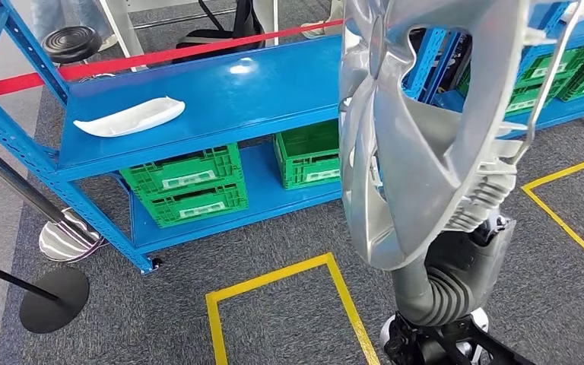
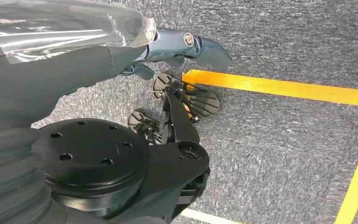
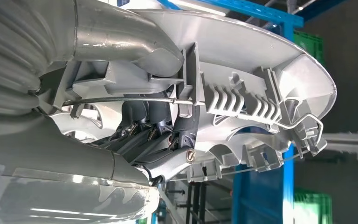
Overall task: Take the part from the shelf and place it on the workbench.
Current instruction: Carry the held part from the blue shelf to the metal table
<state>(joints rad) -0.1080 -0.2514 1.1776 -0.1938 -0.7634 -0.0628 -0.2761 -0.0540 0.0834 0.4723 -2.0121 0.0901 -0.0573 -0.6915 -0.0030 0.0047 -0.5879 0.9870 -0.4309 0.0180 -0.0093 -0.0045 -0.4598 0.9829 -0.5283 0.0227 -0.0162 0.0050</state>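
The head view looks forward and down from high on the robot onto a blue shelf point(image 1: 220, 87) at 11 o'clock and grey carpet marked with yellow tape point(image 1: 274, 277) at 6 o'clock. The left wrist view faces the floor at close range, sharing that carpet and yellow tape point(image 2: 284, 87). The right wrist view sits just behind the silver wheel cover point(image 3: 242, 51), which the head view shows near the lens point(image 1: 418, 137) toward 1 o'clock.
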